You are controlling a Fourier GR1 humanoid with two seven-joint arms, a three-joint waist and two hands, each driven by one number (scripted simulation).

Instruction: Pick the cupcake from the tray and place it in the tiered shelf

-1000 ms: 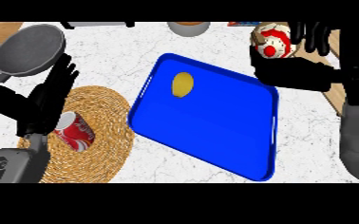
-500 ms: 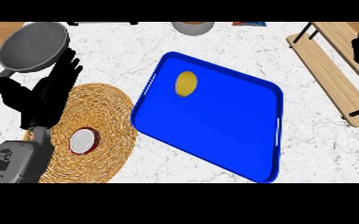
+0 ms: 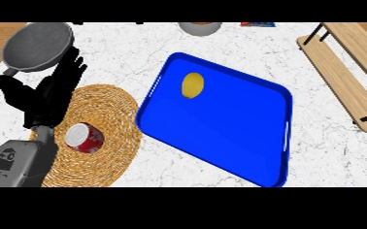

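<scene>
Head view. Blue tray (image 3: 237, 140) on the white worktop (image 3: 129, 53) carries only a yellow object (image 3: 192, 85) near its far left corner; no cupcake can be made out. Shelf (image 3: 342, 63), cut off at the right edge, lies beyond the tray. Left hand (image 3: 50, 89), fingers straight and apart, rests upright at left over the woven mat (image 3: 108, 116), beside a red-and-white item (image 3: 84, 137). Right hand is out of view.

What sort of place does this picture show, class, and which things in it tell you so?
Most likely a kitchen counter: a white marbled worktop carries a grey frying pan, a blue tray with a yellow food item on it, and a woven placemat.
</scene>
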